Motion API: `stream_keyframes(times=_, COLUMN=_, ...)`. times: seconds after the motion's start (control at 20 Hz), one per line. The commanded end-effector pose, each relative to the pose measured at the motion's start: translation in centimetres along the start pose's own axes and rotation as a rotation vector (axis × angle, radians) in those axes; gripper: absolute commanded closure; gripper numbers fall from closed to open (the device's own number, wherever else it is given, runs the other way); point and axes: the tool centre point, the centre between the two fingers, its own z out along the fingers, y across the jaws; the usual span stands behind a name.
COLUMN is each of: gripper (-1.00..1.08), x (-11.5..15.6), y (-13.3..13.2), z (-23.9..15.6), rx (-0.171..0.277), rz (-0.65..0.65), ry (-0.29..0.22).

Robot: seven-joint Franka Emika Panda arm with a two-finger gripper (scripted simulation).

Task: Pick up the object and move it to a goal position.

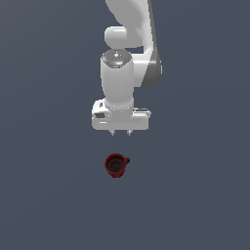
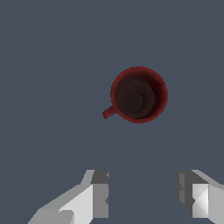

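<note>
A small dark red mug (image 1: 116,165) stands upright on the flat grey surface, its dark inside showing and its small loop handle pointing to the exterior view's right. My gripper (image 1: 121,132) hangs above and behind it, apart from it, fingers pointing down. In the wrist view the mug (image 2: 138,94) is seen from above, ahead of my gripper (image 2: 142,194). The two fingers (image 2: 100,194) stand wide apart with nothing between them. The gripper is open and empty.
The plain grey surface (image 1: 49,195) spreads all around the mug. The white arm (image 1: 129,53) rises from the gripper toward the top of the exterior view.
</note>
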Motion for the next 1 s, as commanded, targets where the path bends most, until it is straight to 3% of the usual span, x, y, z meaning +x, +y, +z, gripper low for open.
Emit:
stream_keyframes(times=0.0, gripper=-0.2, x=0.0, y=0.0, z=0.1, rx=0.009, rz=0.0, ry=0.0)
stream_keyframes(times=0.4, gripper=-0.2, x=0.3, y=-0.3, z=0.9, rx=0.064, rz=-0.005, ry=0.006)
stream_keyframes(times=0.95, gripper=-0.2, x=1.2, y=-0.7, z=2.6, rx=0.191, rz=-0.01, ry=0.047)
